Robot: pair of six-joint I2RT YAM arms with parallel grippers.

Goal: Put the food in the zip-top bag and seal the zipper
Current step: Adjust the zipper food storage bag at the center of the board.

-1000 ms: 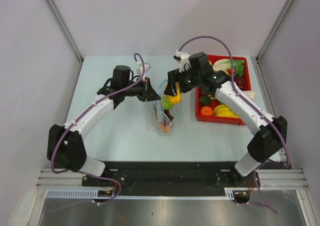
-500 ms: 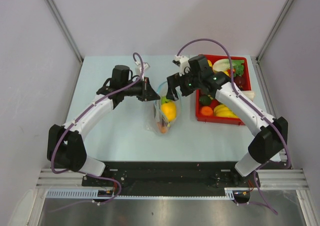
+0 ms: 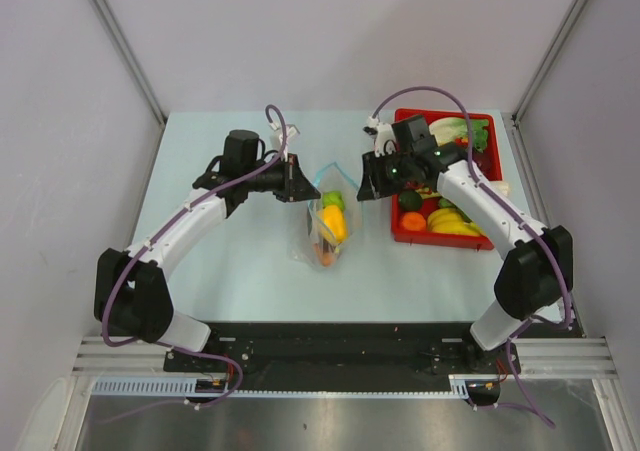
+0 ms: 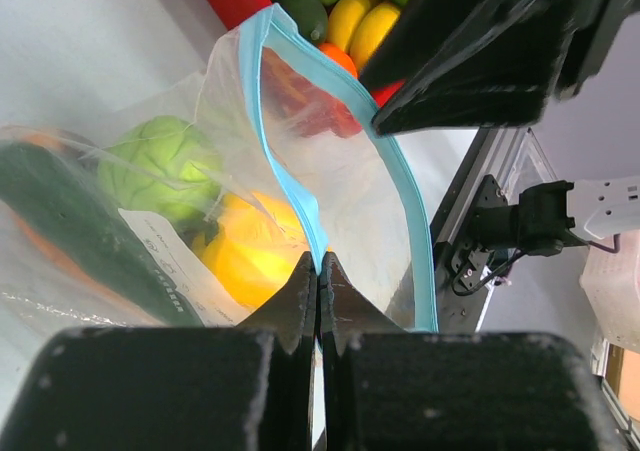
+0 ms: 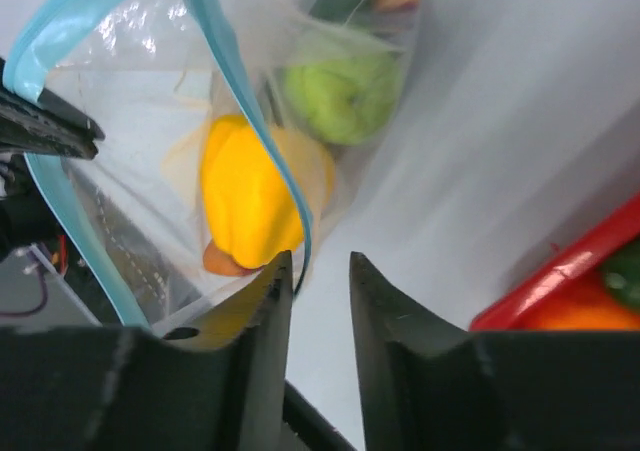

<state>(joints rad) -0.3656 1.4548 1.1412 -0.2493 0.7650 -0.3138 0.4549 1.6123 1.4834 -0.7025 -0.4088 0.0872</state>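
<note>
Yellow pepper (image 3: 334, 223) now inside zip-top bag (image 3: 308, 241), right tool (image 3: 366, 186) nearer tray (image 3: 420, 238)

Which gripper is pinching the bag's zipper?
The left gripper, shut on the light blue zipper; the right gripper has a gap between its fingers.

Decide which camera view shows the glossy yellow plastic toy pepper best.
Right wrist view: the yellow pepper is large and nearly whole inside the clear zip-top bag. The left wrist view shows it partly hidden behind the bag's label; the top view shows it tiny.
</note>
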